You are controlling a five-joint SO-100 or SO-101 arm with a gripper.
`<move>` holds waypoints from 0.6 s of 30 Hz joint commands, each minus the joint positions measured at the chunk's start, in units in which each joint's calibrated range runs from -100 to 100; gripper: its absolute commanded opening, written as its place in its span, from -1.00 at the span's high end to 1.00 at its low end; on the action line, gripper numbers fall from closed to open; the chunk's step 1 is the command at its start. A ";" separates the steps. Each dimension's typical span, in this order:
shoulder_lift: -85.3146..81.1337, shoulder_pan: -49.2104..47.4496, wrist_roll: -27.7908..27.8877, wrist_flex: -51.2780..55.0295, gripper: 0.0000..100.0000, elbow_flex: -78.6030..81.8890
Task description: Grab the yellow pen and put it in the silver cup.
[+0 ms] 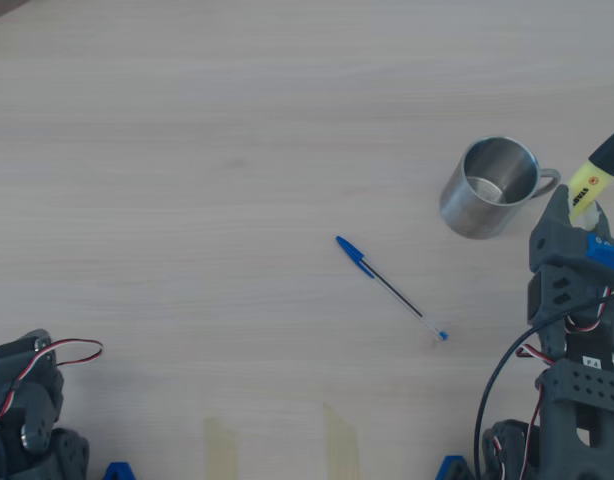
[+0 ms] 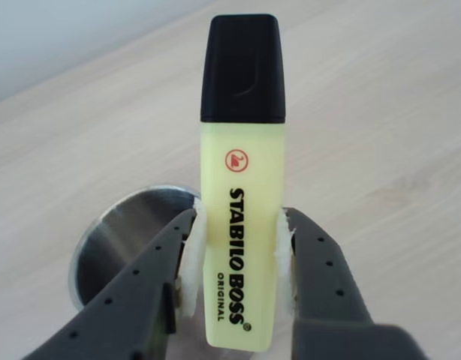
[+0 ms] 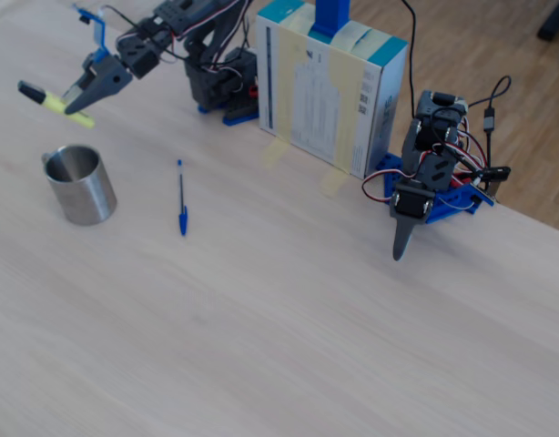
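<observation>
Overhead view, left to right. Blue ballpoint (image 1: 391, 288): flat on table, untouched. Silver cup (image 1: 490, 186): upright, mouth open. Gripper (image 1: 581, 211): clenched on yellow pen (image 1: 597, 176), held aloft just right of the cup, long axis tilted, cap outward.

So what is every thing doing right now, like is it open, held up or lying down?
Yellow highlighter: cap on, held up off the table.
Gripper: shut on the highlighter.
Silver mug: upright, empty.
Blue ballpoint pen: lying flat on the table, cap on.
Second arm: folded, holding nothing.
</observation>
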 commanded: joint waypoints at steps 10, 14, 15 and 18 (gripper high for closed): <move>4.00 -5.56 -2.53 -17.98 0.86 -0.24; 5.66 -6.87 -2.07 -20.64 0.86 -0.24; 6.08 -7.31 -2.01 -20.99 0.86 -0.24; 7.24 -8.53 -0.92 -20.99 0.86 -0.24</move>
